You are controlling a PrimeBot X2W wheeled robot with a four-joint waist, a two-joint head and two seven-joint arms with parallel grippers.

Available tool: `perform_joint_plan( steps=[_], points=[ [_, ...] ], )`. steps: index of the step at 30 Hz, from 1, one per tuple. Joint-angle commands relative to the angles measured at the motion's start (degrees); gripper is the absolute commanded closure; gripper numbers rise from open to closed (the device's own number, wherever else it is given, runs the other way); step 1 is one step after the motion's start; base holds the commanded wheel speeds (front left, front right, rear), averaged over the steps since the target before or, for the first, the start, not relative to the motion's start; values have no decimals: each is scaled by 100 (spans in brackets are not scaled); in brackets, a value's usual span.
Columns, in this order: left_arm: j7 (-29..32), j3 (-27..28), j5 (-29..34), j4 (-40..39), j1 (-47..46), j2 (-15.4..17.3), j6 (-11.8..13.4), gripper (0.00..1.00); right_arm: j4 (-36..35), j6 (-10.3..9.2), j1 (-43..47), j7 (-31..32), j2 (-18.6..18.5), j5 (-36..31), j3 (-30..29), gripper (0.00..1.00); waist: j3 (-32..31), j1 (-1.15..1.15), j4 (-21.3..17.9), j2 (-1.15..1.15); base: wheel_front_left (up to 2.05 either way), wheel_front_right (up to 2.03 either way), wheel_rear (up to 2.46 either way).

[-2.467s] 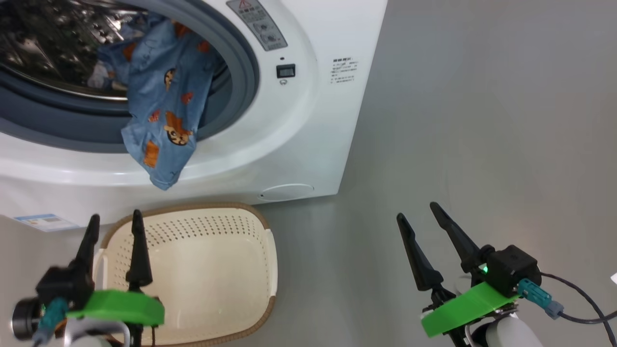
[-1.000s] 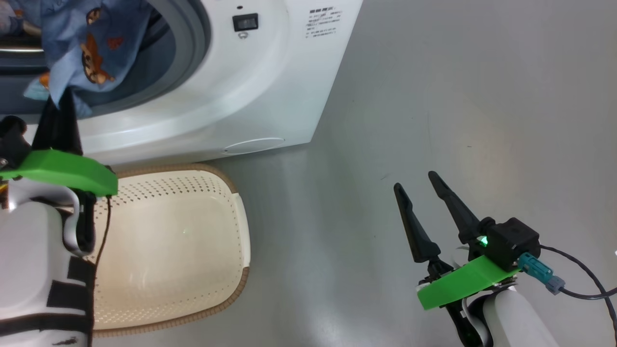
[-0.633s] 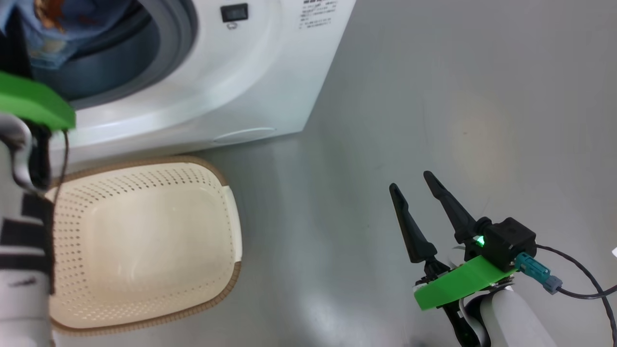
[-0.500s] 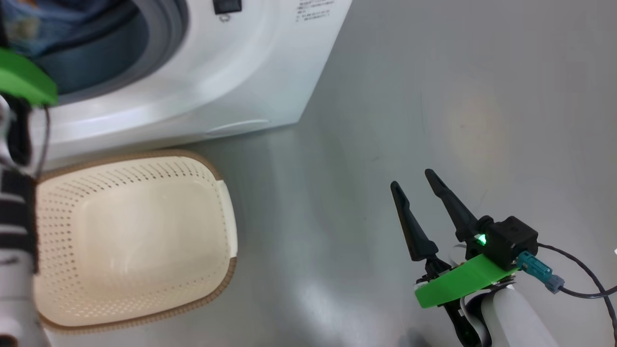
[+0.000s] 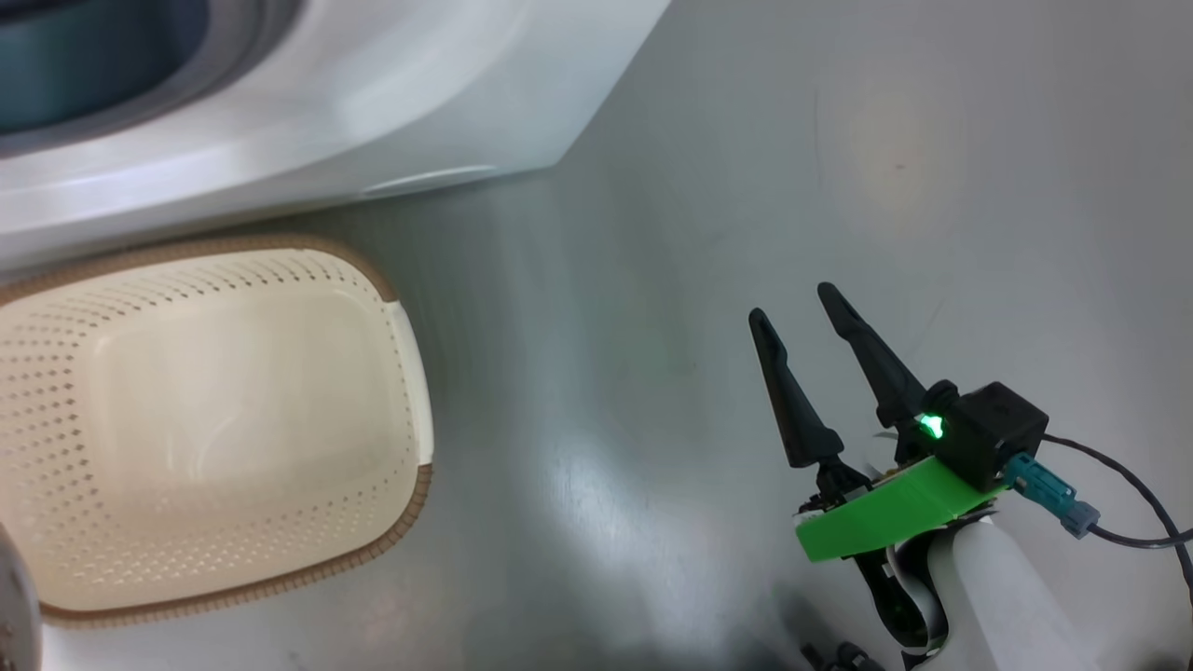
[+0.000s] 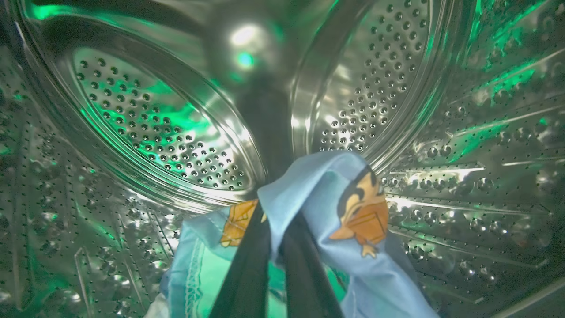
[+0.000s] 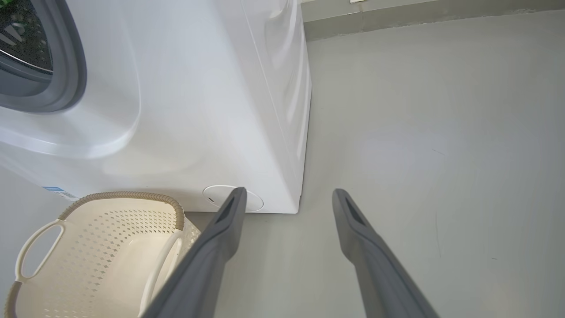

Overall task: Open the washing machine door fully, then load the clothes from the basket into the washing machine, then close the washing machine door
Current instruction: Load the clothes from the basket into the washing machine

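1. while our left gripper sits inside the drum of the washing machine, we pinch the blue bear-print garment there between its closed fingers.
2. our right gripper hangs spread beside the washing machine.
3. the basket stands just before it.

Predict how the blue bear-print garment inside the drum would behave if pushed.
Likely floppy: the blue garment drapes in folds over the left end effector. Probably light, as a narrow pinch seems to carry it. Pushed, it would likely bunch and slide on the smooth steel drum, not roll.
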Motion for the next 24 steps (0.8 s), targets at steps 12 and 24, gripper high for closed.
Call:
perform_joint_plan(
  steps=[12, 24],
  points=[
    [222, -119, 14, 876, -746, 352, -87, 100, -88, 9, -40, -27, 36, 189, 222, 0, 367, 0, -114, 0, 0, 0, 0],
    [22, -217, -56, 1355, -862, 333, -121, 0, -33, 9, -81, -27, 37, 161, 196, 0, 290, 0, -54, 0, 0, 0, 0]
  ],
)
